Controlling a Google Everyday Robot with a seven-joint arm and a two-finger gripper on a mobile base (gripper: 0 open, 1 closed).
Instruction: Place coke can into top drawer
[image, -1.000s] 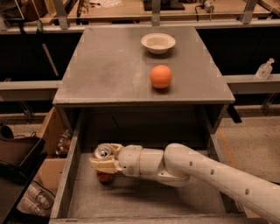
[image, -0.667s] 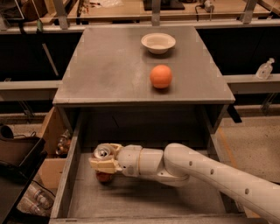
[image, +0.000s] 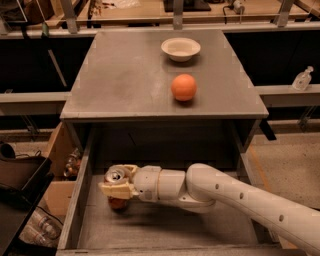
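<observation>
**Open drawer and gripper.** The drawer (image: 165, 226) lies pulled out below the cabinet top (image: 130, 75). It is a wide, shallow grey tray with a flat, scuffed bottom and worn side walls.

In its left half you see the can (image: 118, 203), a small upright cylinder with a red body and a round silver top. Whether its base touches the drawer bottom cannot be told. The cream-coloured gripper (image: 119, 182) is opening around the can, with 1 finger on each side near its top.

The smooth white arm (image: 225, 195), built of rounded segments, enters from the lower right. It crosses the right half of the drawer and hides part of the bottom there.

On the matte grey cabinet top rest 1 round orange ball (image: 183, 87) and, behind it, 1 shallow cream bowl (image: 180, 48), apart from each other. A clear bottle (image: 302, 79) stands on a ledge at far right.

Compared with 0.7 s ago, you find gripper, can and arm in the same place. Ball and bowl are unmoved.
</observation>
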